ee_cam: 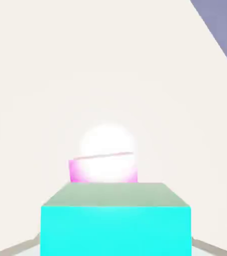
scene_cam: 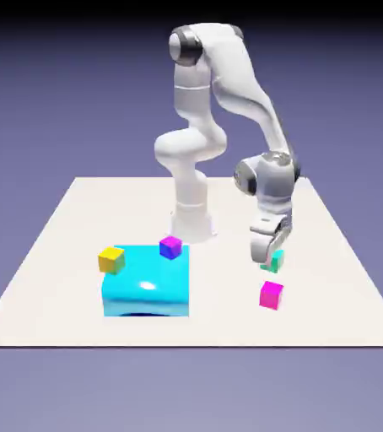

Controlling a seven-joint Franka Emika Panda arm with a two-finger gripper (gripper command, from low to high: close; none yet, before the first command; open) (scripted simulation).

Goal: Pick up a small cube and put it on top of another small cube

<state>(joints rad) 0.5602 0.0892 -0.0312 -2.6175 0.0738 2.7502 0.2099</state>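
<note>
In the exterior view, the arm (scene_cam: pixel 191 135) reaches down at the right, its fingers (scene_cam: pixel 267 257) at the turquoise cube (scene_cam: pixel 276 261). The magenta cube (scene_cam: pixel 271 295) sits on the table (scene_cam: pixel 321 312), near the turquoise one and nearer the camera. To the left lies a glossy blue block (scene_cam: pixel 148 285), with a yellow cube (scene_cam: pixel 111 260) at its left and a purple-blue cube (scene_cam: pixel 170 247) by its far edge. No writing is readable.

In the hand view, the fingers are clamped on the turquoise cube, large at the bottom; the magenta cube shows partly behind it, under a bright glare.
</note>
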